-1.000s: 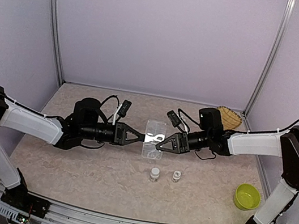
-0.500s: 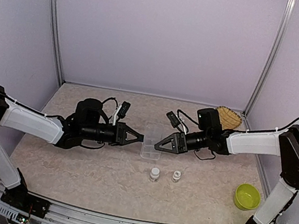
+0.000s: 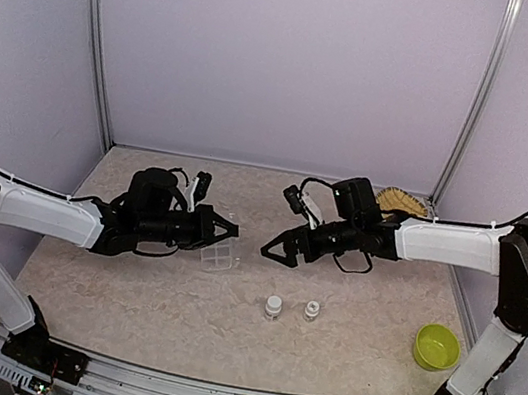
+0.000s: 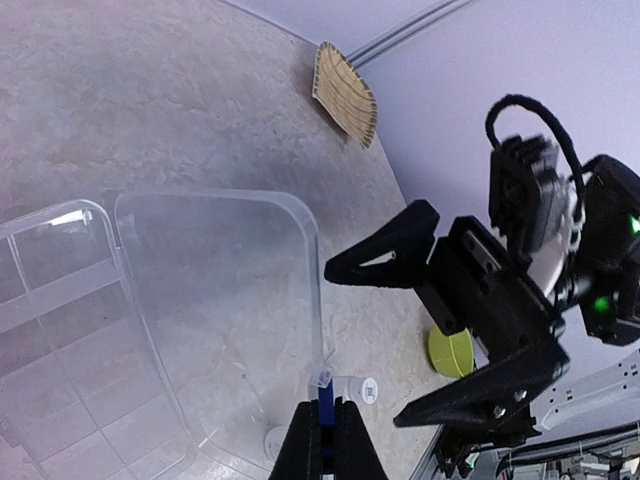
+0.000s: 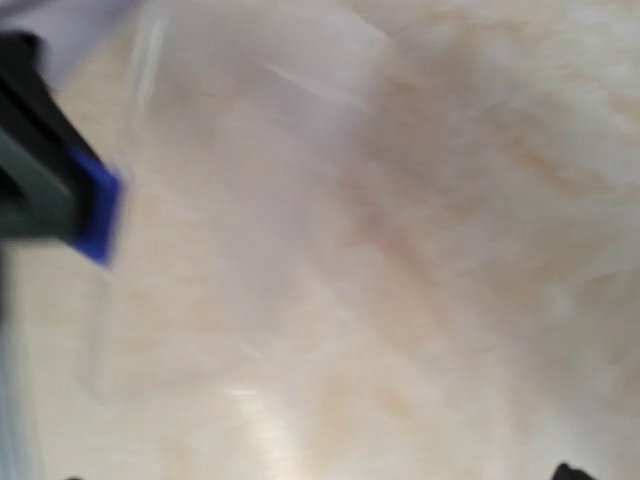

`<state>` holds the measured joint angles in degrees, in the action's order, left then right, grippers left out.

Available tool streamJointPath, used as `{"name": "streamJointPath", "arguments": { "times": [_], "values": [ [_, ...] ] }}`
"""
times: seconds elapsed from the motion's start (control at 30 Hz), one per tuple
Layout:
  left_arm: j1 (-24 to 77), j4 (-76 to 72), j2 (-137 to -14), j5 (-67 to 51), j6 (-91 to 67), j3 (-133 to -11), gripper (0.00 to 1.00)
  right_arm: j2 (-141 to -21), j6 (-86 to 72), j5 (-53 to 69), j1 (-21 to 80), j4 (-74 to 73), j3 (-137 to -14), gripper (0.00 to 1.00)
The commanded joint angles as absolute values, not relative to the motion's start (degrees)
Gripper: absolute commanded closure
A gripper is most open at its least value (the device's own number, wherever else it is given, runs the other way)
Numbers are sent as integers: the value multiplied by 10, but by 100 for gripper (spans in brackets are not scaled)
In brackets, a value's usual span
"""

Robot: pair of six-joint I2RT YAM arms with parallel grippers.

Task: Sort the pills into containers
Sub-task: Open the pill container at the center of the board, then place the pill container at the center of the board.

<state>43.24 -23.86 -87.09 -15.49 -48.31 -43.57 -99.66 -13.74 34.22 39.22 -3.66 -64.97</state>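
Left end effector (image 3: 221, 229) is pinched tight on the rim of the clear container's lid (image 4: 215, 300). The lid is swung open beside the divided base (image 4: 60, 340). The container (image 3: 222, 254) sits mid-bench (image 3: 127, 286), directly at this end effector's tip, its long side seemingly running near-to-far. Right end effector (image 3: 274, 249) is spread wide and holds nothing. It is just right of the container, not touching, with its fingers pointing at it. No pills can be made out. Two small bottles (image 3: 272, 306) stand nearer the front, closer to the right arm, but it probably goes to the container next.
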Motion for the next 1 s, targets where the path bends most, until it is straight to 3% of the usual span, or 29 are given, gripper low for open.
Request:
{"name": "streamJointPath", "arguments": {
  "times": [0.0,0.63,0.97],
  "values": [
    [425,-209,-852,-101,-505,-436,100,-984,-13,126,466,-85,-666,0],
    [420,-209,-860,-44,-572,-427,100,-1039,36,-146,611,43,-692,3],
    [420,-219,-845,-38,-584,-415,99,-1081,32,-208,629,146,-692,20]
  ]
}}
